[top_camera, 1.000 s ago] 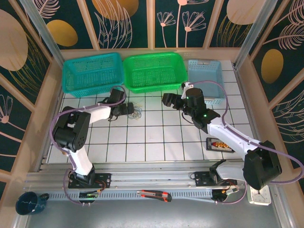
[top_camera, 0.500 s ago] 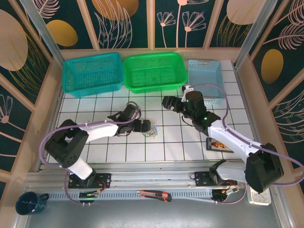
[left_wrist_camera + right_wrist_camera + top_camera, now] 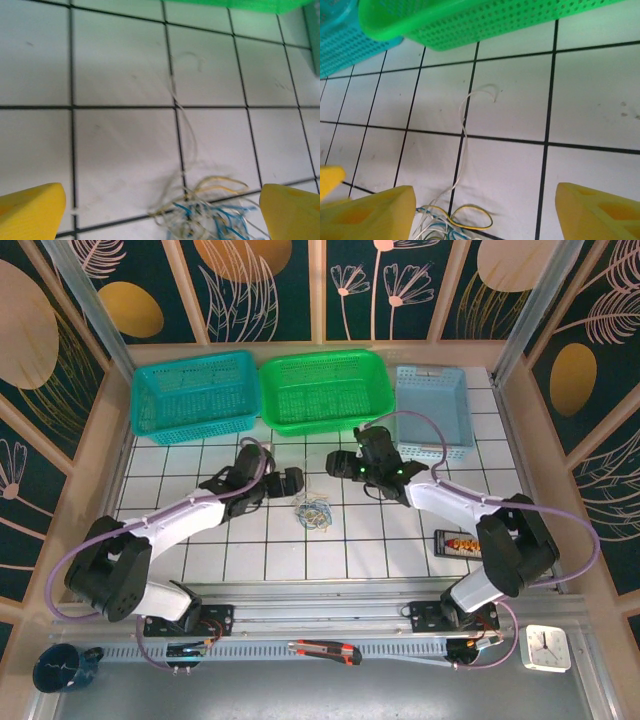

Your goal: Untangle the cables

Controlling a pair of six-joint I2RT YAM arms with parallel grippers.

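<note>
The cables (image 3: pixel 315 512) are a small tangle of thin white, yellow and blue wires lying on the white tiled table (image 3: pixel 250 550). My left gripper (image 3: pixel 291 481) hovers just up-left of them, and my right gripper (image 3: pixel 339 466) is above them to the right. In the left wrist view the cables (image 3: pixel 210 212) lie low between my wide-apart yellow fingertips (image 3: pixel 30 210), untouched by the open left gripper (image 3: pixel 162 214). A white strand (image 3: pixel 182 125) runs away from the bunch. In the right wrist view the cables (image 3: pixel 455 220) sit beside my left finger (image 3: pixel 370 215); the right gripper (image 3: pixel 485 215) is open.
A teal basket (image 3: pixel 193 395), a green basket (image 3: pixel 325 390) and a light blue basket (image 3: pixel 432 405) line the far edge. A printed packet (image 3: pixel 462 543) lies at the right. A utility knife (image 3: pixel 325 649), a clock (image 3: pixel 546 648) and a mug (image 3: pixel 62 668) sit beyond the near rail.
The cable bunch has shifted right and nearer. My left gripper came down over it and has since drawn back up-left. My right gripper swung left toward the bunch.
</note>
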